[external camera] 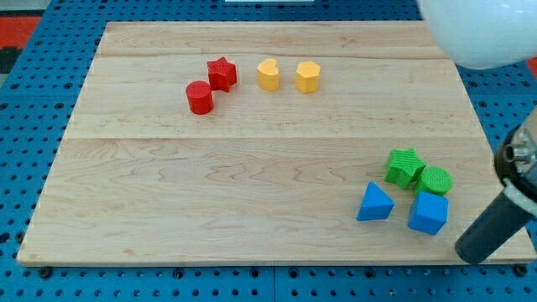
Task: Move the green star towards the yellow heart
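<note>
The green star (404, 166) lies at the board's lower right, touching a green cylinder (435, 180) on its right. The yellow heart (268, 74) lies near the view's top, left of centre, far up and left of the star. My tip (472, 250) is the lower end of the dark rod that slants in from the view's right edge. It sits near the board's bottom right corner, to the right of and below the blue cube (429, 212), apart from it. The tip is down and right of the green star and touches no block.
A yellow hexagon (308, 76) sits just right of the heart. A red star (221, 73) and a red cylinder (200, 97) lie to the heart's left. A blue triangle (374, 203) lies below and left of the green star. A white round body (482, 29) covers the top right corner.
</note>
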You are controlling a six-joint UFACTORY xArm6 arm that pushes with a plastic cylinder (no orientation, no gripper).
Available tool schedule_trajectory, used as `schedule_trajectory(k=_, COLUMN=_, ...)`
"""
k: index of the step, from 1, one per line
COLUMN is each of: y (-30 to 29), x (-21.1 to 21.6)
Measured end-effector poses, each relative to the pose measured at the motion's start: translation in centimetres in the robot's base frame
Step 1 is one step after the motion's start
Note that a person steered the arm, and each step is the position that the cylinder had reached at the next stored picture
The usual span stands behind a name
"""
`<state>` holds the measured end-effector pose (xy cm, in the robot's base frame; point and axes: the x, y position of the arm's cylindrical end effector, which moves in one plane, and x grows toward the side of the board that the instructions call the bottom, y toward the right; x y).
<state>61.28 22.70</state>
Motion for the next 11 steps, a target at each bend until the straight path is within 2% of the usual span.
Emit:
schedule_trajectory(k=2, y=2.0, x=-5.7)
schedule_trajectory(k=3, y=1.3, x=-9.5)
schedule_trajectory(k=5, y=1.1, x=-10.9)
schedule_trajectory(k=6, y=5.4, x=-9.2)
schedule_trajectory(k=7, y=3.6, x=-8.8)
schedule_trajectory(k=9, y=-11.4, x=-11.3)
schedule_trajectory(k=11, y=-16.6, x=-15.3)
